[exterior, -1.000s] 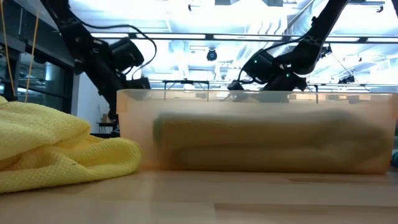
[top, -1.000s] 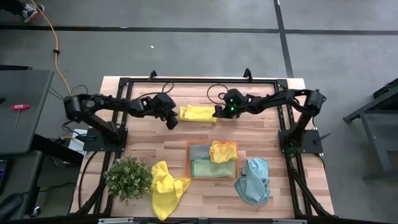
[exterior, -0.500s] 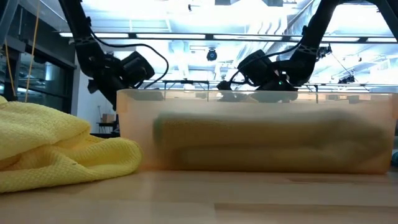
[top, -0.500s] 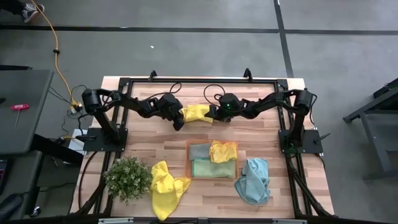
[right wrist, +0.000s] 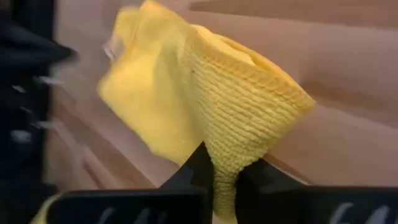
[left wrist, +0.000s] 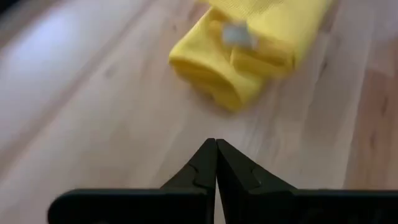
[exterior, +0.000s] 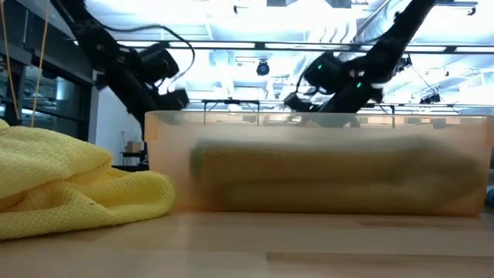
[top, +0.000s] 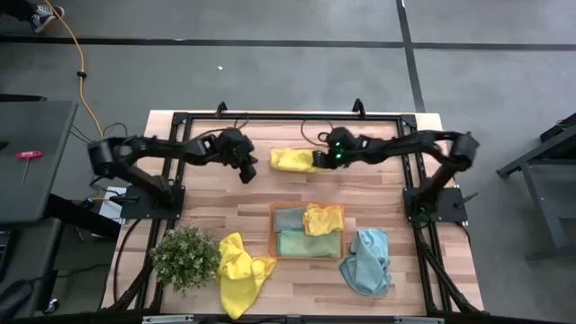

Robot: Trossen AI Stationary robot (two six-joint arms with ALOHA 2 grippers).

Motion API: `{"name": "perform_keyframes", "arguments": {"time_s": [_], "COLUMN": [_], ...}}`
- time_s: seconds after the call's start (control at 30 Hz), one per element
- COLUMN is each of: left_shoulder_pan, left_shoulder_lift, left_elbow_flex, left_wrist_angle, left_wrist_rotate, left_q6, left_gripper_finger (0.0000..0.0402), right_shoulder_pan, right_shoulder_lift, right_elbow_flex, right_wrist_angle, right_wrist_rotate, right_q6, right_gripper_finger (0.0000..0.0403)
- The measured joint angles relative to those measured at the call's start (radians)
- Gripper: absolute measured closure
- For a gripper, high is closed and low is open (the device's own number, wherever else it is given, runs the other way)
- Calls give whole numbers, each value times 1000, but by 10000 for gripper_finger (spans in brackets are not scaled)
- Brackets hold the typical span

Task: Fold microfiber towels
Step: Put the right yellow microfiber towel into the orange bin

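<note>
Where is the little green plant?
In the high view, the small leafy green plant sits at the table's near left corner, just left of a crumpled yellow microfiber towel.

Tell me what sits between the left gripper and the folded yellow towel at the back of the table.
Nothing: bare wood. The high view shows a gap of table between the shut left gripper and the yellow towel; the left wrist view agrees.

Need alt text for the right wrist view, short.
The right gripper is shut on a folded yellow towel, pinching its ribbed edge between dark fingers. The towel bunches above a wooden table.
</note>
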Motion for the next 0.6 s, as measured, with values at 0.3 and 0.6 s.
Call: {"name": "perform_keyframes", "arguments": {"time_s": [0.3,0.6], "left_shoulder_pan": [14,14], "left_shoulder_lift": [-235,-295], "left_elbow_flex": [1,2], "left_wrist_angle": [-34,-23], "left_wrist_rotate": [-56,-106], "left_q6": [3,-37], "left_gripper_finger": [402,401], "right_shoulder_pan": [-7,128], "right_shoulder_lift": [-336,-342], "right_elbow_flex": [75,331], "right_wrist_angle": [-444,-614], "right_wrist_rotate": [-73,-98], "right_q6": [-112,-79], "right_gripper_finger": [399,402]}}
